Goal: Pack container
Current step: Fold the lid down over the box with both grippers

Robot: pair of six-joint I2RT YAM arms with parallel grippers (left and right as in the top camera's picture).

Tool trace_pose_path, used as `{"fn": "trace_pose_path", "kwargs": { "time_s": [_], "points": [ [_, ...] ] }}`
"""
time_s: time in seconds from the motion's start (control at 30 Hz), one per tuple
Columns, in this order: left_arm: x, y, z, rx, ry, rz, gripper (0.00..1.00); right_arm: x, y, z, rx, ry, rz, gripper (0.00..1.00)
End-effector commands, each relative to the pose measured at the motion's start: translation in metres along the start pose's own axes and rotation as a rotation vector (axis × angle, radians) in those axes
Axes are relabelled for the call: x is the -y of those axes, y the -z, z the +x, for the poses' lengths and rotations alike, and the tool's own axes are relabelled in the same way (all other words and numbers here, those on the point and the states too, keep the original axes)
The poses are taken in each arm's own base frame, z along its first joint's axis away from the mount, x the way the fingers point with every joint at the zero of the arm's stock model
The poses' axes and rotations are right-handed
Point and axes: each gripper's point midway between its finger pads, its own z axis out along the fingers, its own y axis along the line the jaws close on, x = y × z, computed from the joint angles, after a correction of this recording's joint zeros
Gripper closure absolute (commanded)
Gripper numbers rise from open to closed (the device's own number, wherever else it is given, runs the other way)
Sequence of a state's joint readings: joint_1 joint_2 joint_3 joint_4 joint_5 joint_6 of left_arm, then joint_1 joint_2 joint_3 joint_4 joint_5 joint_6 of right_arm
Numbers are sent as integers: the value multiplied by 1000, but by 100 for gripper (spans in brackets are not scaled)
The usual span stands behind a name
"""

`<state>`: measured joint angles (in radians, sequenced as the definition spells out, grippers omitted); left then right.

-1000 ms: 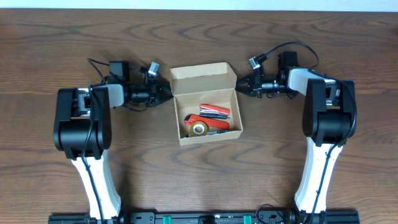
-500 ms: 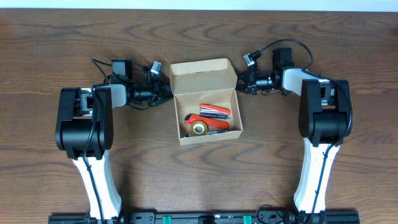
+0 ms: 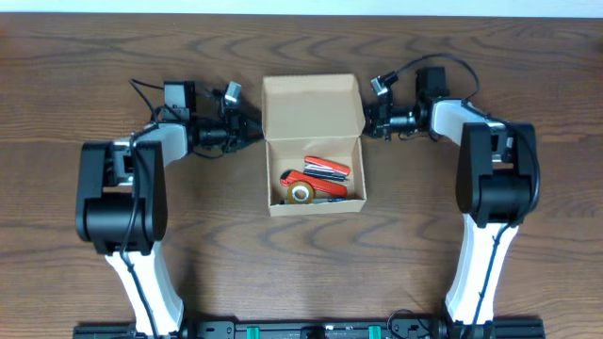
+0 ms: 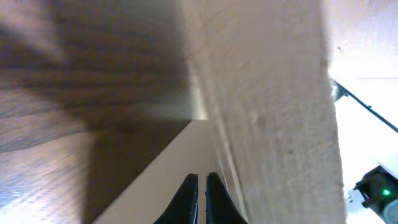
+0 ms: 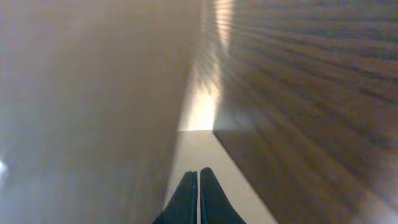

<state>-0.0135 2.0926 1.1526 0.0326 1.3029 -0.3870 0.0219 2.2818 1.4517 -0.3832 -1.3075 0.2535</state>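
The container (image 3: 316,208) is a tan cardboard box with its hinged lid (image 3: 313,105) open and showing its inner face. Inside lie a yellow tape roll (image 3: 301,194) and red-handled tools (image 3: 326,168). My left gripper (image 3: 252,132) is shut at the lid's left edge. My right gripper (image 3: 366,121) is shut at the lid's right edge. In the left wrist view the shut fingertips (image 4: 201,177) lie against a narrow tan side flap next to the lid wall (image 4: 273,93). The right wrist view shows the same: shut fingertips (image 5: 198,172) beside the lid wall (image 5: 93,93).
The dark wooden table (image 3: 311,273) surrounds the box. Both arm bases stand near the front edge, left (image 3: 118,193) and right (image 3: 495,184). Cables loop behind each wrist at the back.
Both grippers have moved toward the table's far edge along the lid's sides. The lid now looks longer from above, and the box sits squarer to the table.
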Motion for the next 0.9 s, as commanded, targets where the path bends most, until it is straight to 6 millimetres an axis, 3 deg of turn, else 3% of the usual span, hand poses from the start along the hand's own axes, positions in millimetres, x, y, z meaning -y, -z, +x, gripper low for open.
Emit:
{"fn": "trace_pose_path", "kwargs": {
  "time_s": [0.0, 0.37, 0.6, 0.87],
  "points": [
    [14, 5, -2, 12, -52, -15, 94, -28, 5, -4, 14, 61, 13, 98],
    [21, 18, 23, -28, -117, -149, 94, -35, 12, 24, -35, 105, 228, 98],
    [38, 28, 21, -1, -186, -197, 94, -47, 24, 31, -39, 142, 315, 99],
    [38, 28, 21, -3, -186, -200, 94, -51, 20, 34, -50, 156, 313, 98]
  ]
}}
